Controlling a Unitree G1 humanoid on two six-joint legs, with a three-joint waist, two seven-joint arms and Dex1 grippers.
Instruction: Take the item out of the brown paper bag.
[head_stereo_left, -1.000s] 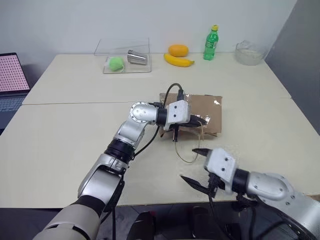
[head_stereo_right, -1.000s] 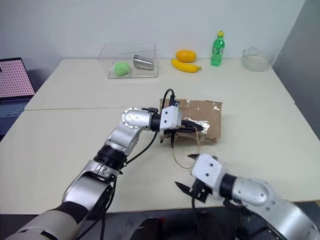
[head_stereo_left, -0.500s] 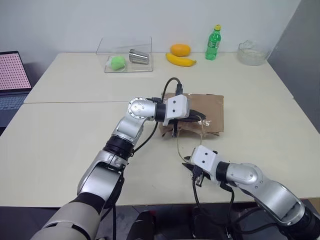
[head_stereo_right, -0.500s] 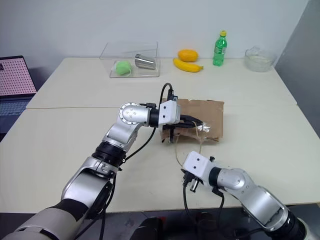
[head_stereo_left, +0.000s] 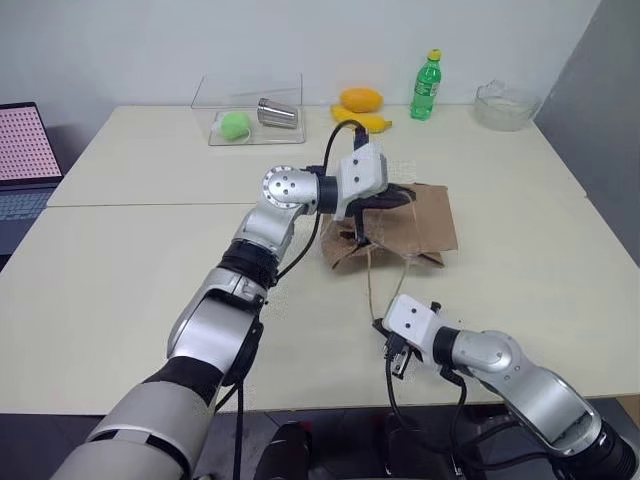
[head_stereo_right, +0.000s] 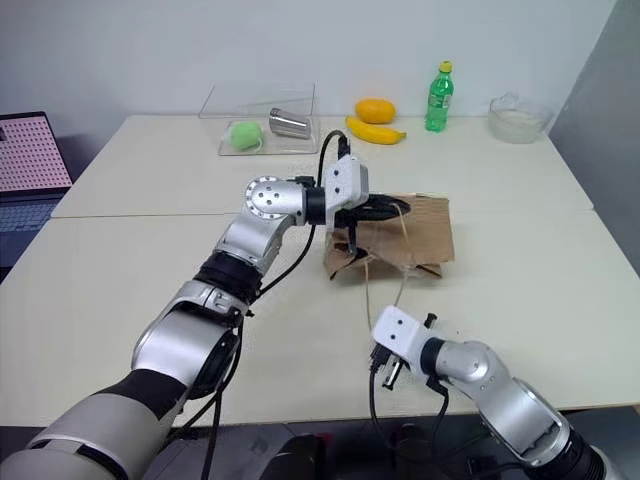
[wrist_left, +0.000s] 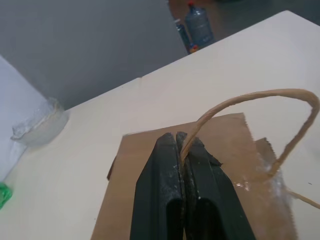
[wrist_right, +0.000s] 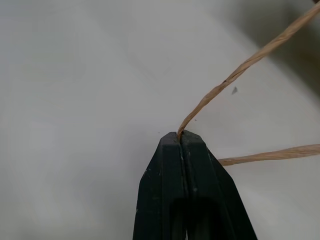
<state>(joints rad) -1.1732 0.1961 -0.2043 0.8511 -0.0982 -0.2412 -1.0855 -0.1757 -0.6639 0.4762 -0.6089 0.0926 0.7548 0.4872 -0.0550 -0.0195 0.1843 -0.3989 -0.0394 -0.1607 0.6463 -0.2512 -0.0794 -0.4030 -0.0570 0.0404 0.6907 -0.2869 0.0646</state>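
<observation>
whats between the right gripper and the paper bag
Bare tabletop, crossed by the beige cord handle running from the right gripper up to the brown paper bag, seen in both eye views.

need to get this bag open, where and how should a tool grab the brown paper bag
By its cord handles, not the paper. The brown paper bag is flat and crinkled, so its walls give little to pinch, while the thin cords loop out from the mouth. The left tool is shut on one cord above the bag, and the right tool on the other near the table's front edge, likely pulling the mouth apart.
</observation>
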